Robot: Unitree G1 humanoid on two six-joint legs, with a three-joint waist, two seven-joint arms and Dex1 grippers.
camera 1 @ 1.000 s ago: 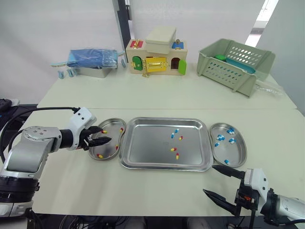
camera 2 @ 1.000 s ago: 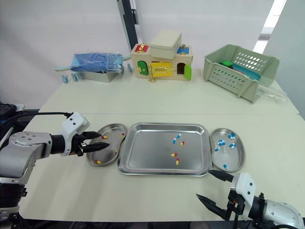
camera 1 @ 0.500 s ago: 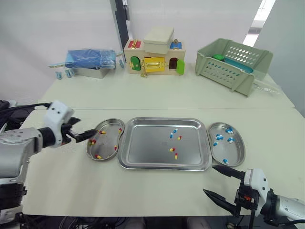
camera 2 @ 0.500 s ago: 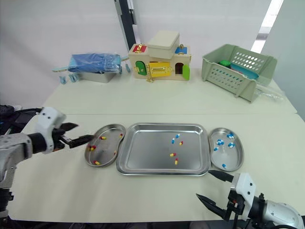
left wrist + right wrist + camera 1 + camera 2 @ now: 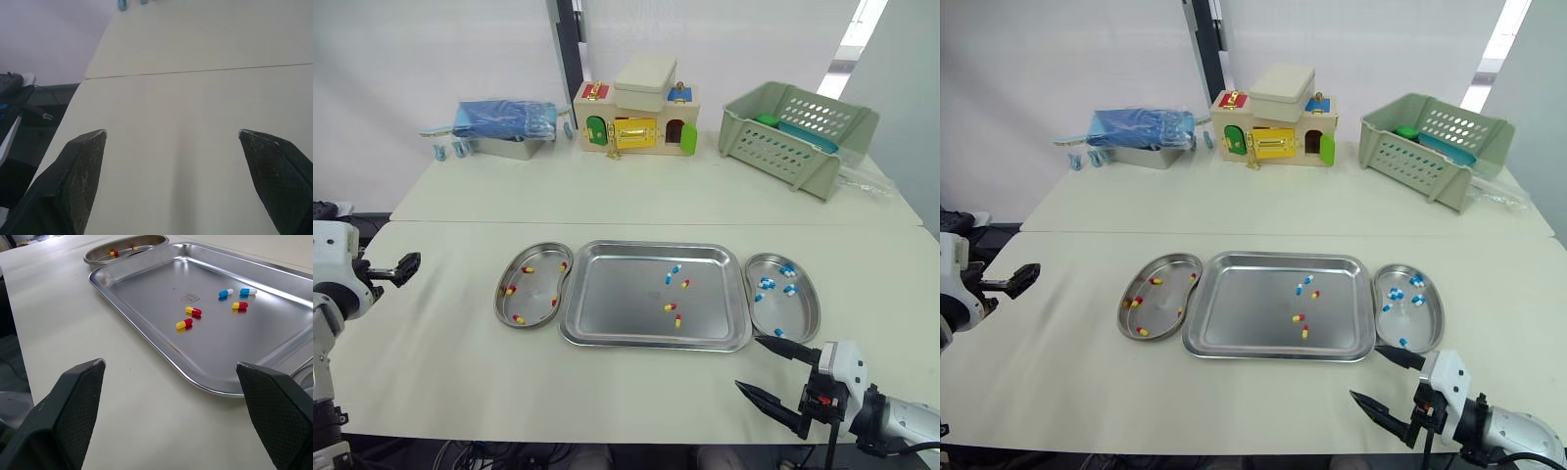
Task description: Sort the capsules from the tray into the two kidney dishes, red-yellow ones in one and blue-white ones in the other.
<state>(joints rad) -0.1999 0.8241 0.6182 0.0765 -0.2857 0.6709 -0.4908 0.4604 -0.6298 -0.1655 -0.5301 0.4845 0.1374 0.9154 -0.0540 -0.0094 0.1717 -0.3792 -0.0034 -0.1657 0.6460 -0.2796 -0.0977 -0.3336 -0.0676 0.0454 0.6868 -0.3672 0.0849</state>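
The steel tray [image 5: 617,294] lies mid-table and holds two blue-white capsules [image 5: 674,267] and three red-yellow capsules [image 5: 670,306]. They show again in the right wrist view as the blue-white pair [image 5: 226,293] and the red-yellow ones [image 5: 184,323]. To its left, the left kidney dish [image 5: 536,289] contains several red-yellow capsules [image 5: 509,290]. Several blue-white capsules [image 5: 768,283] rest in the right kidney dish [image 5: 800,318]. My left gripper [image 5: 399,266] hangs open and empty at the table's left edge, far from the dishes. Near the front edge, just before the right dish, my right gripper [image 5: 751,362] stands open and empty.
Along the back of the table stand a blue-wrapped metal box [image 5: 504,125], a wooden toy house [image 5: 634,117] and a green plastic basket [image 5: 795,132]. A seam [image 5: 195,72] crosses the table behind the tray.
My left gripper has drawn back from over the left dish to the table's left edge. A red-yellow capsule now lies where its fingers were. The right gripper has hardly moved.
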